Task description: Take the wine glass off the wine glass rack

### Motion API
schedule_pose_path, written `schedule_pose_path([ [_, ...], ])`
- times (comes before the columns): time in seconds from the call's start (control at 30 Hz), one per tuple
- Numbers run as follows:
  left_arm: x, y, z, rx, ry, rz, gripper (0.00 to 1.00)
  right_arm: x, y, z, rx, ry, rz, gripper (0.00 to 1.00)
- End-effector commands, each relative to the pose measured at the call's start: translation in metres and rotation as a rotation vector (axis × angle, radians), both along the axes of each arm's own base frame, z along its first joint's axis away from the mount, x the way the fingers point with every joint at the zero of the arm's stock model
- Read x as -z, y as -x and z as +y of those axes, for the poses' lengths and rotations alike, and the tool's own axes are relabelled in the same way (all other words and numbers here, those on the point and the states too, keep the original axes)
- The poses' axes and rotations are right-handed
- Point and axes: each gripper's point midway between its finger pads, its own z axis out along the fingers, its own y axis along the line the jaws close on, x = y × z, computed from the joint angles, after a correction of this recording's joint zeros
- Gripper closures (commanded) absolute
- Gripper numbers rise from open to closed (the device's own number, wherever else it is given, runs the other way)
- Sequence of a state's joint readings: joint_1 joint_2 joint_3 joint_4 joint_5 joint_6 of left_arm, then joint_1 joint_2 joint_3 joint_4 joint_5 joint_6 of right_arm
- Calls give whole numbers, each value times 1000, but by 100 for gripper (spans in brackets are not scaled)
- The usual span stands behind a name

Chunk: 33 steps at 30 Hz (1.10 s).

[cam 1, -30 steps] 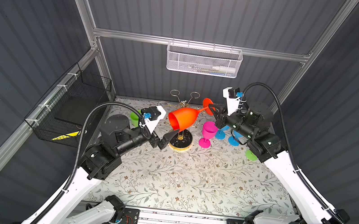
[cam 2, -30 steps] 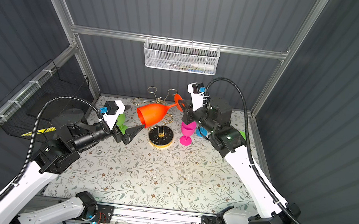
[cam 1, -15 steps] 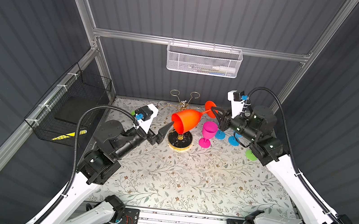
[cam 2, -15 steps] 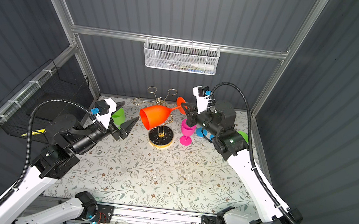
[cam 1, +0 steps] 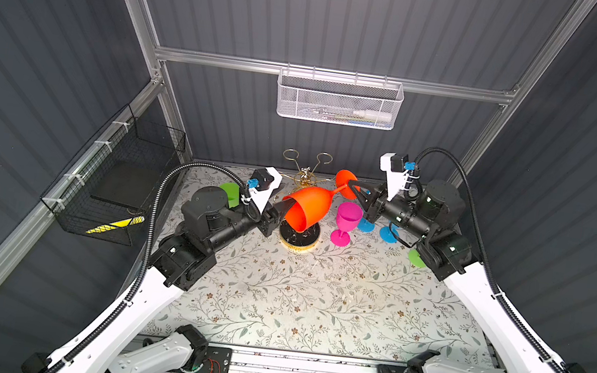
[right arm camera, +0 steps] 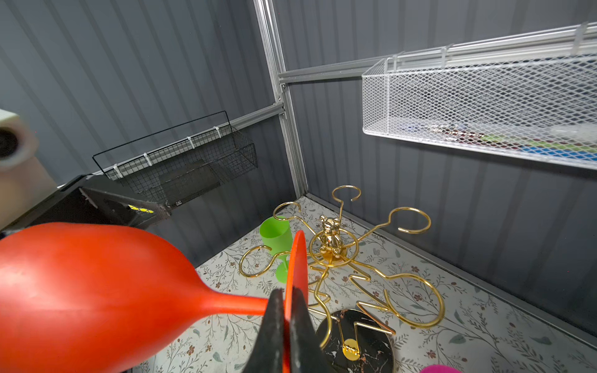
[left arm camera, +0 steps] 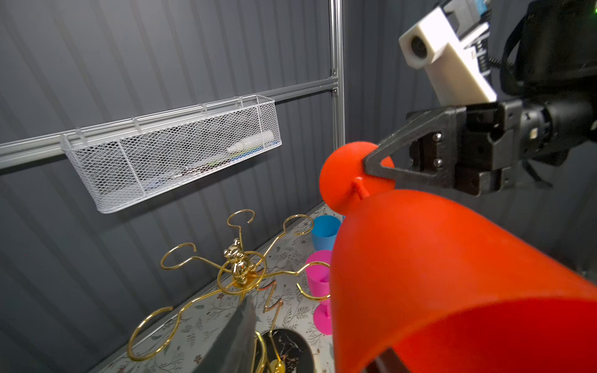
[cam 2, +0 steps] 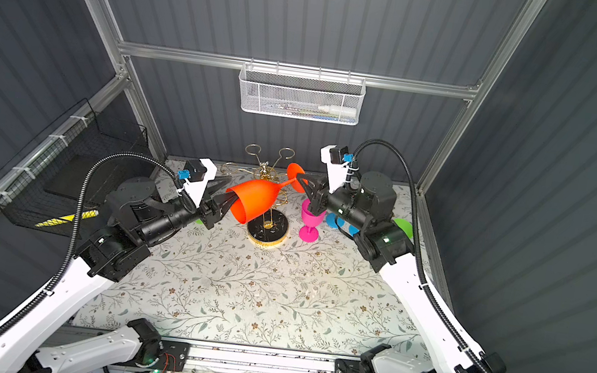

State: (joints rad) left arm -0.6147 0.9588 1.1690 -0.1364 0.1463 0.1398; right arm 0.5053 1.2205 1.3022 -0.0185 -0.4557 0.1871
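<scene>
R claw [right arm camera: 286, 323]: clenched on foot disc of orange wine glass [cam 1: 310, 206], pinched edge-on betw. both fingers. Glass carried in air, on its side, stem approx. level, bowl mouth turned away from R claw toward L claw [cam 2: 230, 189].

L claw: at bowl rim, jaws part-way apart and astride it. One finger seen inside bowl in left wrist view; outer finger [left arm camera: 240, 336] stands off from bowl wall w/ visible gap. No clamp on bowl made out.

Wine glass rack [cam 1: 304, 176]: on desk [cam 1: 312, 307], betw. the two claws and below both. Glass clear of its arms; rings visible in top and wrist views are bare. Black base partly covered by bowl in both top views.

Pink glass [cam 1: 347, 217]: upright on desk, just below R claw.
</scene>
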Motion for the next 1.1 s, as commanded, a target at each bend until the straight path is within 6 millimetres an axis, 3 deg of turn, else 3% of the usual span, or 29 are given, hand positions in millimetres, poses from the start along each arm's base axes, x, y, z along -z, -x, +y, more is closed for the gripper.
schedule_pose_path([
  [0.0,-17,7,0,22,23,-30,72,-10,11,2,-46,-33,-18,100],
  [0.07,-17,8,0,23,26,-31,84,-8,11,4,-55,-35,-10,100],
  [0.3,-24,12,6,12,48,-37,100,-7,13,4,-62,-42,1,99],
  [0.43,-30,16,18,-31,72,-26,100,-11,15,3,-60,-45,3,84],
  [0.6,-43,33,40,-77,113,-43,100,-15,14,-4,-17,-28,2,52],
  [0.7,-50,38,69,-200,126,-39,100,-17,14,-10,15,-15,7,42],
  [0.87,-49,43,154,-595,136,15,100,-11,22,-23,61,18,32,24],
  [0.93,-46,52,180,-704,142,31,100,-16,36,-34,79,15,18,18],
  [1.07,-34,70,210,-797,184,67,100,-9,48,-53,147,35,22,9],
])
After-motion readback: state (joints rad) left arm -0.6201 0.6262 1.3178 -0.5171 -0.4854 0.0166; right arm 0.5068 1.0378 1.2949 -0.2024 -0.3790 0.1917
